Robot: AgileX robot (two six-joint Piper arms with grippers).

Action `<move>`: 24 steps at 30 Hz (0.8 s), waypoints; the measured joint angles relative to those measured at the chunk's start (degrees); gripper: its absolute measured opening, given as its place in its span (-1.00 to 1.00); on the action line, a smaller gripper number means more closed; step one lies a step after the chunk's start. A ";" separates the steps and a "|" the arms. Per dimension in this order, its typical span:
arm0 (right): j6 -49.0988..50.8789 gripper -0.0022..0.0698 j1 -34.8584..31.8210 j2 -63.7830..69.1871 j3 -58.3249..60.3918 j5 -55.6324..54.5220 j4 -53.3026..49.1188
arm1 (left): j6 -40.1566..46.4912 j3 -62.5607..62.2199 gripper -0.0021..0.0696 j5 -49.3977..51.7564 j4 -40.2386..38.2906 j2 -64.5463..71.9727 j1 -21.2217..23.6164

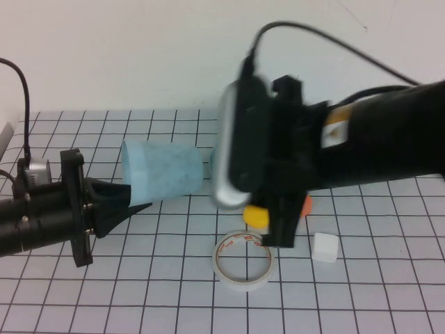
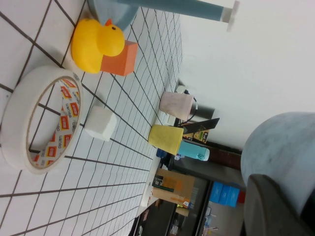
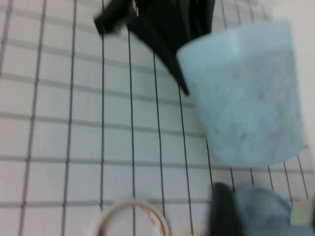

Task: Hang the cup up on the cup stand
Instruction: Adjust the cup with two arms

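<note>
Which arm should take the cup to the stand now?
Left. The left gripper is shut on the cup, holding it above the table; the right gripper hovers beside it, holding nothing.

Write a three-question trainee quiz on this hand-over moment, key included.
1. True or false: the left gripper is shut on the cup.
2. Which lies nearest the tape roll: A the white cube, B a pale blue cup, C a spoon?
3. Fill in: the cup is held on its ____, off the table.

Key: 1 true. 2 A. 3 side. The right gripper sits by the cup's base, above the yellow duck.
</note>
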 joint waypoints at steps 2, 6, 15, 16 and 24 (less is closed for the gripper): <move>6.72 0.32 1.97 2.50 -2.12 1.08 -9.35 | 0.11 0.00 -0.92 0.00 0.00 0.00 0.00; 19.83 0.85 7.33 6.73 -3.92 1.99 -32.42 | 0.11 0.00 -0.92 0.00 0.00 0.00 0.00; 61.01 0.98 13.97 12.23 -4.69 4.48 -72.53 | 0.49 0.00 -0.92 0.00 -0.09 0.00 0.00; 63.41 0.98 14.09 12.23 -4.93 4.73 -74.17 | 0.52 0.00 -0.92 0.00 -0.09 0.00 0.00; 68.10 0.98 15.30 12.01 -9.37 9.27 -66.66 | 1.57 0.00 -0.92 0.00 -0.21 0.00 0.00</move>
